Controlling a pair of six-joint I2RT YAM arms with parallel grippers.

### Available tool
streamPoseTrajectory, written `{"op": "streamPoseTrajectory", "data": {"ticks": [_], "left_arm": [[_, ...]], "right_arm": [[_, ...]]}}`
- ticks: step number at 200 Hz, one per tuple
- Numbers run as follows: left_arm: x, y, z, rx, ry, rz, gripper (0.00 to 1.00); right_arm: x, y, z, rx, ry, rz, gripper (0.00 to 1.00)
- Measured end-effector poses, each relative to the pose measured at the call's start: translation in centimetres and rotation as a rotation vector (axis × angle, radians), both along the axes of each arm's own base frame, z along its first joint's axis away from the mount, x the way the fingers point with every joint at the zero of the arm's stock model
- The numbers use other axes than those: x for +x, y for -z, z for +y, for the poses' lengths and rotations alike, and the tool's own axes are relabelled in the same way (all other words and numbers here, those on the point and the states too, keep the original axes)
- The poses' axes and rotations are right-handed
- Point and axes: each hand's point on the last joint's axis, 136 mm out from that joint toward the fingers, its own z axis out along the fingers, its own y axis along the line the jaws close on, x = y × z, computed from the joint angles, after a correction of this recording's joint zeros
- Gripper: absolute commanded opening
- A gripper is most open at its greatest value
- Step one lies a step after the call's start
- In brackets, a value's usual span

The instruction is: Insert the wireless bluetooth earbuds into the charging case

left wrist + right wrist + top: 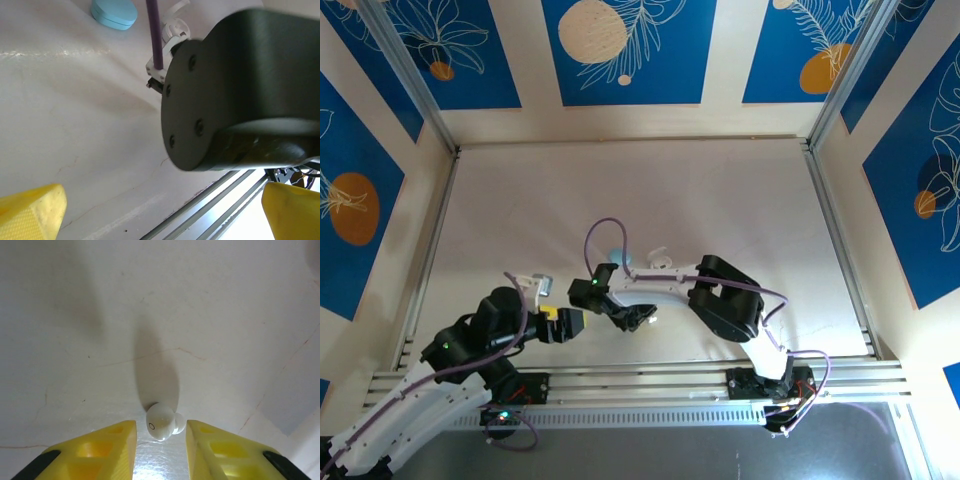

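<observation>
The right gripper point(161, 431) points down, its yellow ribbed fingers point(107, 450) apart and straddling a small glossy white pebble-shaped earbud point(160, 421) lying on the pale table point(200, 315). A gap shows on one side, so this looks set for a pinch, not yet a grip. The left gripper point(165, 212) hangs spread wide and empty, probably kept clear. The white charging case point(114, 12) lies beyond, apparently open.

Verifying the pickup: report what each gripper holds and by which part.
Nothing is held yet. The right gripper has its fingers either side of the white earbud on the table, a gap showing on one side. The left gripper is wide open, empty.
</observation>
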Motion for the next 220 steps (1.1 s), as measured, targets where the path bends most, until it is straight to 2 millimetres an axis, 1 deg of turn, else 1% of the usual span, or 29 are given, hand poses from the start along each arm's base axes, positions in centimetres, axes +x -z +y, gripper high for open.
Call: {"op": "streamPoseTrajectory", "data": {"ticks": [23, 220], "left_arm": [[0.1, -0.1, 0.2, 0.001, -0.009, -0.008, 1.0], [0.4, -0.1, 0.5, 0.009, -0.029, -0.023, 1.0]], "right_arm": [[-0.1, 0.1, -0.2, -0.025, 0.001, 0.002, 0.29], [0.0, 1.1, -0.5, -0.077, 0.015, 0.0, 0.28]]}}
